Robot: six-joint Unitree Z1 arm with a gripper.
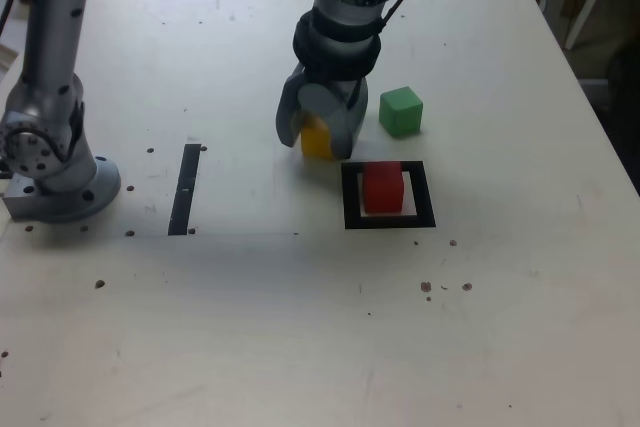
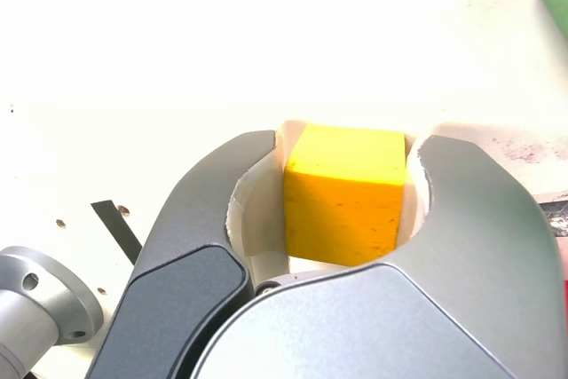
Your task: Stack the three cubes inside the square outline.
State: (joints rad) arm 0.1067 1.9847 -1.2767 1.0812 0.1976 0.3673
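gripper (image 2: 342, 138) has its fingers on either side of the yellow cube (image 2: 344, 194), pretty narrow around it, but i can't tell if both pads actually touch, so no idea if it's a real grip. cube looks to be down on the table (image 1: 260, 332), just outside the square outline (image 1: 425, 209). red cube (image 1: 383, 188) sits inside that outline, green cube (image 1: 401, 112) is off by itself nearby. imo the trick is to squeeze evenly so yellow doesn't twist, then go straight up before heading over, clear of red's top. line up the faces before letting go. exterior view has the whole outline with red in it, which the wrist view barely catches at its edge. wrist view shows the cube between the fingers, mostly hidden from outside.
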